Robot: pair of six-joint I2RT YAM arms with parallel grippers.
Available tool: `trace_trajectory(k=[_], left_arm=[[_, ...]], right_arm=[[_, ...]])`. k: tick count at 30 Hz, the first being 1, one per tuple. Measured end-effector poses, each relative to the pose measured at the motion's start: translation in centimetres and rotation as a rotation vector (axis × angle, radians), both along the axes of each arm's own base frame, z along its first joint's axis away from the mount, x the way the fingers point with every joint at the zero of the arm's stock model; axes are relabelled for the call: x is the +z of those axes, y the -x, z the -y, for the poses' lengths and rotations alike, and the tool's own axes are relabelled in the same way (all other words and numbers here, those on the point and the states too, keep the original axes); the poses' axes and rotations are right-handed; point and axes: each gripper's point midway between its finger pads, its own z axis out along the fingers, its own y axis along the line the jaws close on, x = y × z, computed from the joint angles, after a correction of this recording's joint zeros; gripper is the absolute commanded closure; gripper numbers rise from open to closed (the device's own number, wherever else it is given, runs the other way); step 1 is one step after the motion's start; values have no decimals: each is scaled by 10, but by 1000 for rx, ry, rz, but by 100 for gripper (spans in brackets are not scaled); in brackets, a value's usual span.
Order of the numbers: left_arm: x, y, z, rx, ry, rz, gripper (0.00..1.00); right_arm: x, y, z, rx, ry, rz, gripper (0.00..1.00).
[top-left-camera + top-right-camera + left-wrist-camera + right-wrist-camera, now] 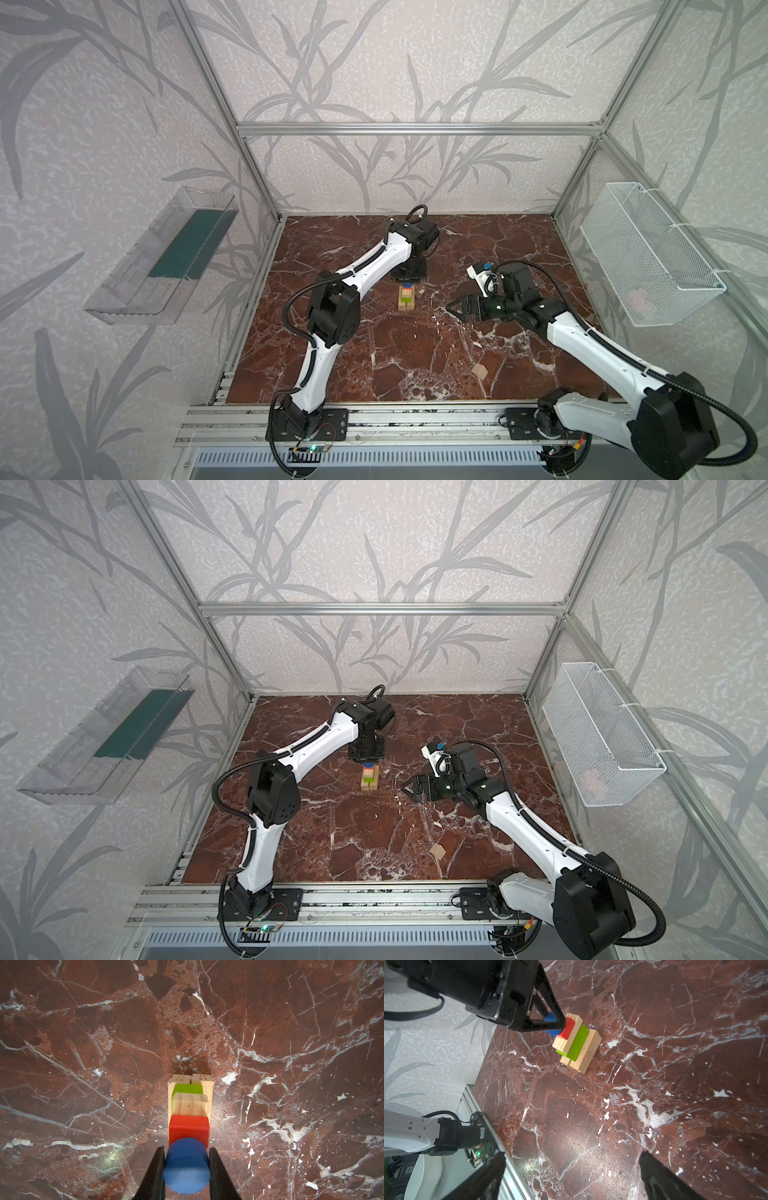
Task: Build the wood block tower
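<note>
Marble tabletop — left pincer clamps blue disc over tower.

Surface: red-brown marble slab, white veins, both top views. Aluminium rail borders 6 o'clock edge. Wood block tower stands near centre. Its bottom light-wood planks lie side by side, flat on slab, numbers stamped on ends. Loose wood block lies alone at 5 o'clock from tower, well apart, near 6 o'clock edge.
</note>
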Motion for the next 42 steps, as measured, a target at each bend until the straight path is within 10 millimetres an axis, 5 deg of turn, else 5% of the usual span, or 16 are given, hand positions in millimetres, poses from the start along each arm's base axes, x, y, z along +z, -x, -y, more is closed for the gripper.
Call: trace_trajectory(k=[42], left_arm=[[-3, -5, -1, 1, 1, -2, 60]], right_arm=[[0, -1, 1, -4, 4, 6, 1]])
